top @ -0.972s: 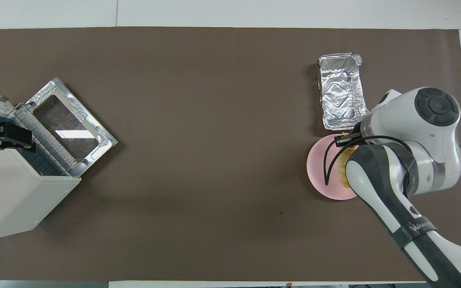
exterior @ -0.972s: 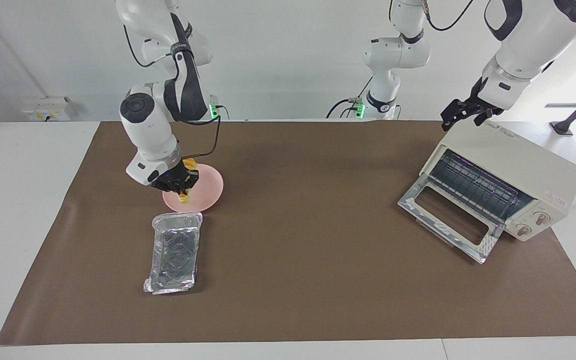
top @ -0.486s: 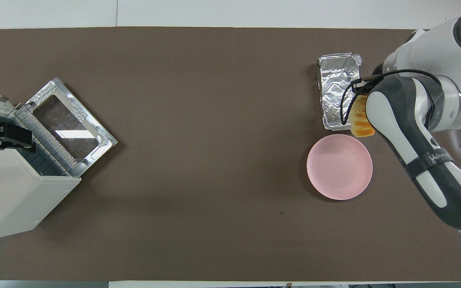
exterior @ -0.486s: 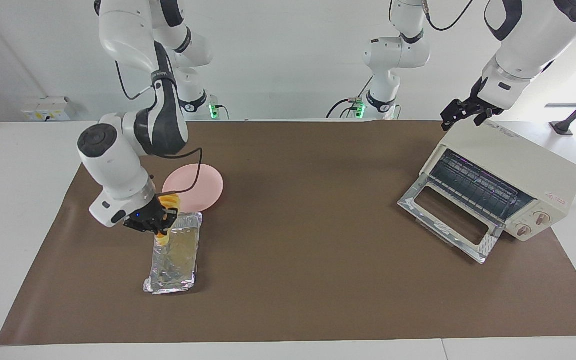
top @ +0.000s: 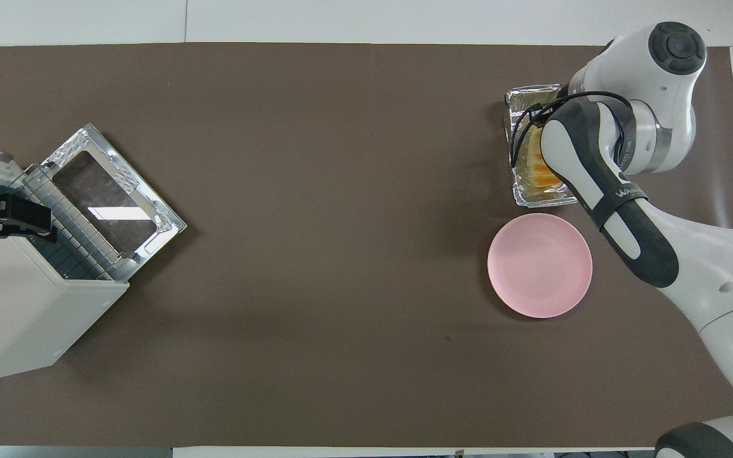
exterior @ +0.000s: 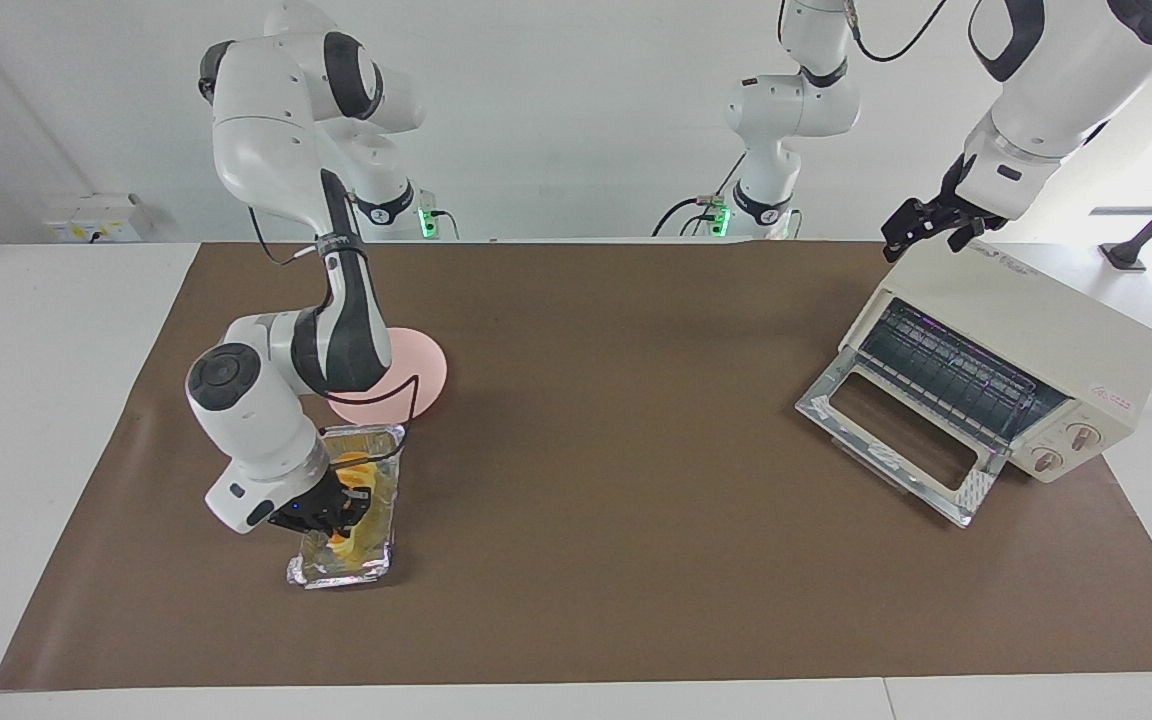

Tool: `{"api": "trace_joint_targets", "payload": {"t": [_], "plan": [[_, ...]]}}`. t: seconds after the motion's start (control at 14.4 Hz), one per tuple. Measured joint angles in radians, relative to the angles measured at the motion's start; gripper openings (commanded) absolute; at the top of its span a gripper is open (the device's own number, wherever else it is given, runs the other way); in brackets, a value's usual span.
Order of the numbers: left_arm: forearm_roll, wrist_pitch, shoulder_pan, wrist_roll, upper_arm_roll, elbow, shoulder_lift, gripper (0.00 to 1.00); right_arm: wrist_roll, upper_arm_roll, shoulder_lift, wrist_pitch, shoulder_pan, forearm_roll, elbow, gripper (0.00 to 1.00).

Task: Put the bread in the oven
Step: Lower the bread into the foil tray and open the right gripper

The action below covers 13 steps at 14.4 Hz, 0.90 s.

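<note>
Low at the frame's left, my right gripper (exterior: 336, 510) holds the bread (exterior: 348, 520) down in the foil tray (exterior: 381, 560). If it lets go crooked, the bread may tip out. The left gripper is open above the oven (exterior: 1086, 345). Pink plate (exterior: 426, 375) sits beside the tray; nothing blocks the open door.

facing view: high up across the table, looking back at the robots, so the arm bases sit along the top of the frame
overhead view: way up above the robots' end, pointing forward and steeply down, arms coming in from the bottom edge
nearness: both sit pretty far back, whole brown mat (exterior: 616, 470) fits in each
shared: same tabletop, just half a turn apart. oven (exterior: 1011, 365) is at right in facing, oven (top: 16, 305) at left in overhead
</note>
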Motion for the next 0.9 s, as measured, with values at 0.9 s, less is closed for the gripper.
{"api": "trace_joint_targets", "payload": {"t": [0.9], "plan": [[0.000,0.000,0.000,0.000,0.000,0.000,0.000,1.00,-0.022,-0.005,-0.004,-0.214,-0.039,-0.001,0.126,1.00]]}}
